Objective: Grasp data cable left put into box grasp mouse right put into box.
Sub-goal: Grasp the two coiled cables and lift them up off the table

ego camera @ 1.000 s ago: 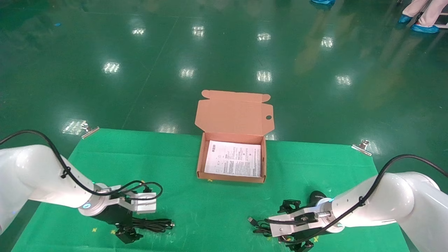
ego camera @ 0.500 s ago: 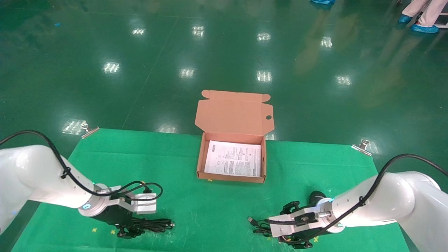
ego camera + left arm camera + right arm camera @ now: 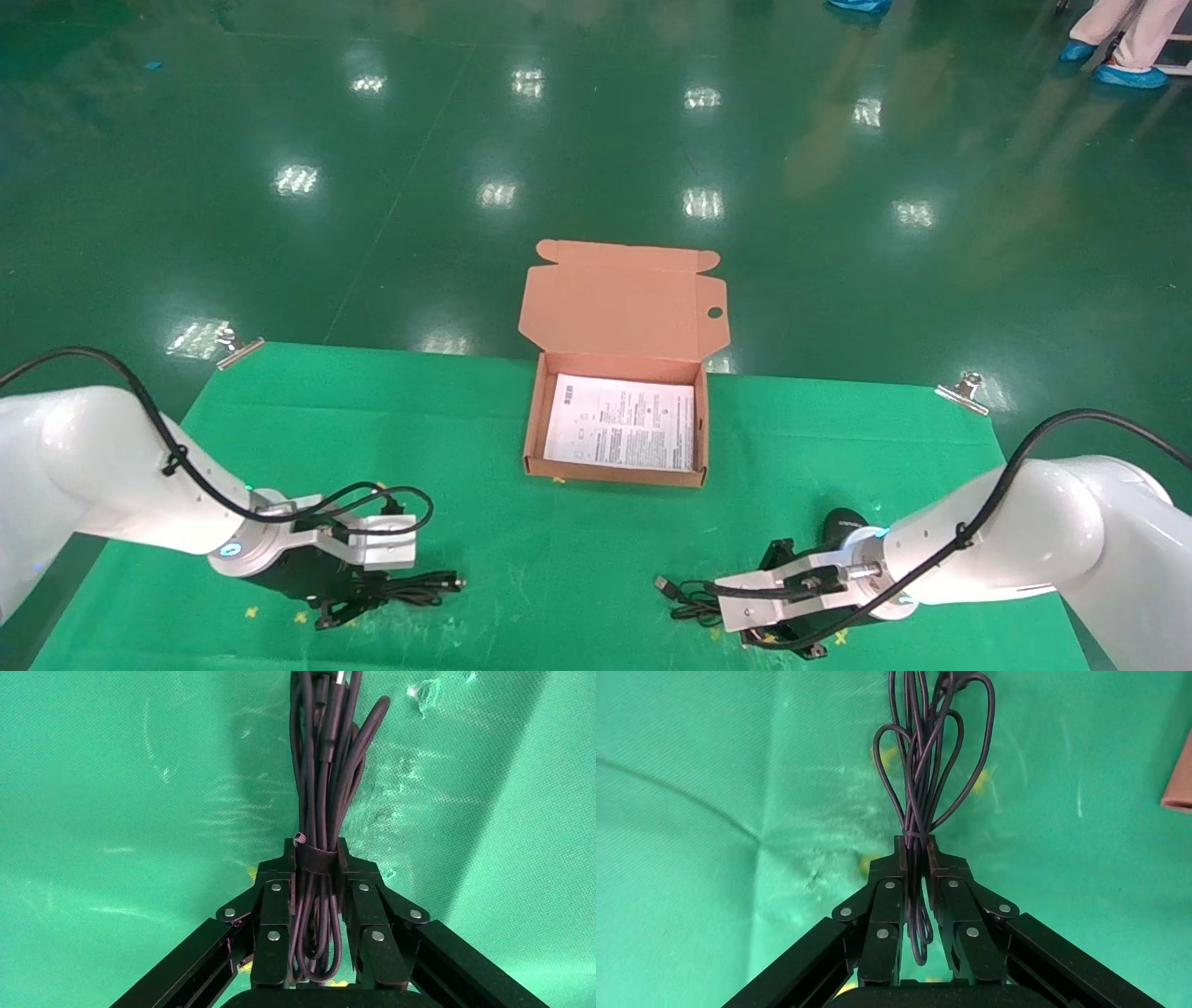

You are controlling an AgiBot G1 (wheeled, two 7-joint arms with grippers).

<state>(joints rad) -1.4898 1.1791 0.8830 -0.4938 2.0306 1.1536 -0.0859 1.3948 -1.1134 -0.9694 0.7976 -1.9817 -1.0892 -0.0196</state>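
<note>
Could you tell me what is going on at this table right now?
Both arms are picking things up off the green cloth. The left hand is shut on the data cable bundle at its strap. The right hand is shut on the mouse's cord; the mouse lies behind that wrist. The box stands open, holding only a leaflet.

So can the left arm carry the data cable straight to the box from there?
Probably yes. The left gripper is shut on the data cable, and only bare green cloth lies between it and the open box.
</note>
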